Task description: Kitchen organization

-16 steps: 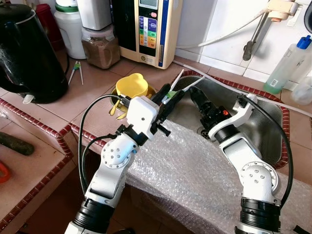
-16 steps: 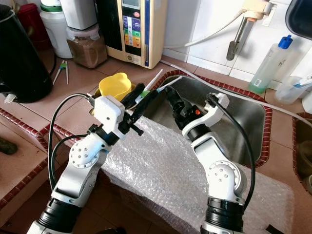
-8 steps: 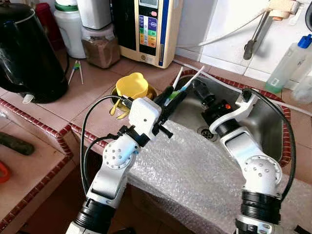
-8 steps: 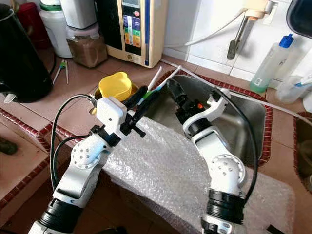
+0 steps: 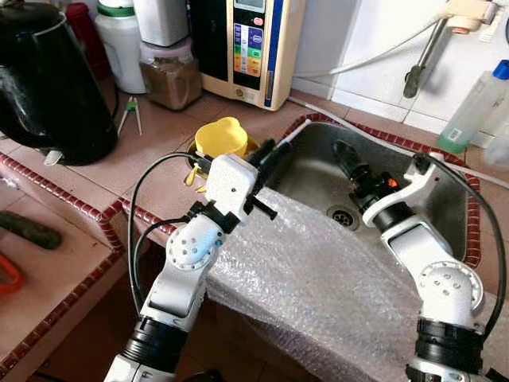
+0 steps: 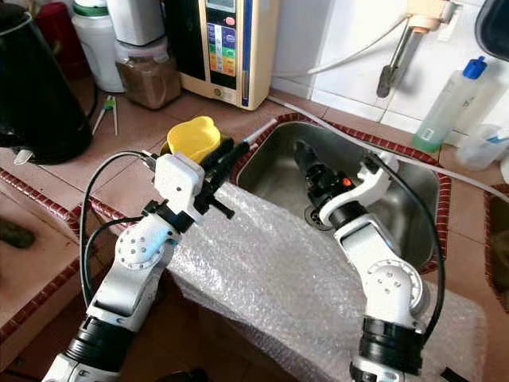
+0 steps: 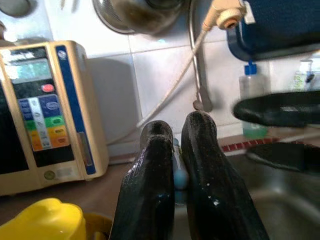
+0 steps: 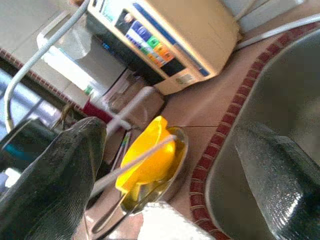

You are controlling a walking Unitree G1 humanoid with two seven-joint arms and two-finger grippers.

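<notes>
A black kettle (image 5: 44, 79) stands at the upper left of the head view on the tiled counter (image 5: 151, 171), with jars (image 5: 171, 60) and a cream water unit (image 5: 246, 44) behind. A yellow cup (image 5: 221, 139) sits in a small metal bowl just left of the steel sink (image 5: 318, 171), which fills the centre right. A sheet of bubble wrap (image 5: 318, 274) drapes over the sink's near edge and counter front, under both arms. A green-tinted bottle (image 5: 475, 107) stands at the upper right by the wall tap (image 5: 421, 56).

The left gripper (image 5: 274, 151) sits at the sink's left rim beside the yellow cup, its fingers pressed together on thin chopsticks (image 5: 293, 132) whose pale tips jut past the fingertips toward the sink's back edge. The right gripper (image 5: 346, 155) hangs over the sink basin, apart from the left one, near the drain (image 5: 343, 215).

The left wrist view shows the two fingers (image 7: 205, 165) clamped tight, a blue-green stem (image 7: 179, 172) squeezed between them. The right wrist view shows its fingers (image 8: 55, 170) spread wide with nothing between, and beyond them the chopsticks crossing in front of the cup and bowl.
</notes>
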